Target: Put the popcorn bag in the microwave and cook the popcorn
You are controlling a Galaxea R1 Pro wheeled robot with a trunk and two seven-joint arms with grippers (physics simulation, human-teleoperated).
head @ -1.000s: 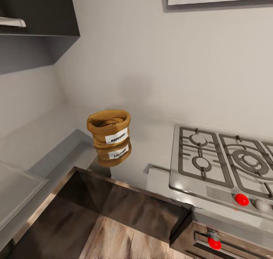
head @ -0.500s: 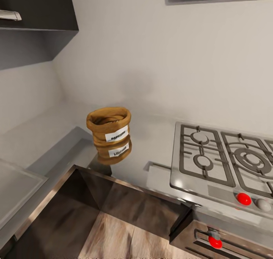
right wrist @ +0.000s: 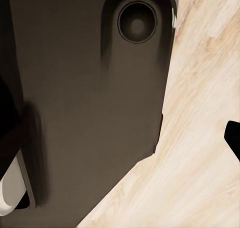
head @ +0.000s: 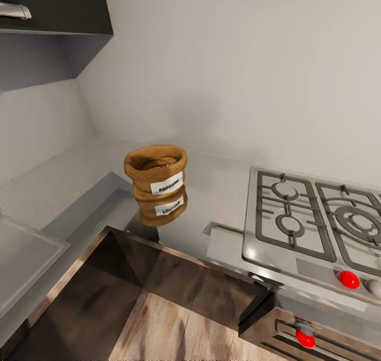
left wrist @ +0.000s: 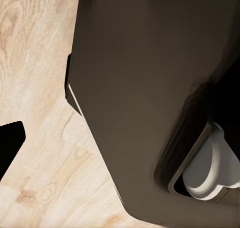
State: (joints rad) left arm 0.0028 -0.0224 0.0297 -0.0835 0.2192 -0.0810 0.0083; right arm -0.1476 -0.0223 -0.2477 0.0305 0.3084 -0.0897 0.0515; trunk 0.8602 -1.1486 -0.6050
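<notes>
on grey countertop (head: 222, 191), tan popcorn bag (head: 156, 173), white label unreadable, hob (head: 312, 218) beside

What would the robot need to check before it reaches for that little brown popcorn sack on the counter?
1. Popcorn bag standing upright on the countertop: ok.
2. Bag's rolled rim open and facing up: ok.
3. Room around the bag: ok; the steel hob sits apart from it, toward the robot's right.
4. Arms raised toward the bag: not ok; both wrist cameras look down at the wooden floor beside the robot's dark base.
5. Jaws open and ready: cannot tell.
6. Microwave located: cannot tell.
</notes>
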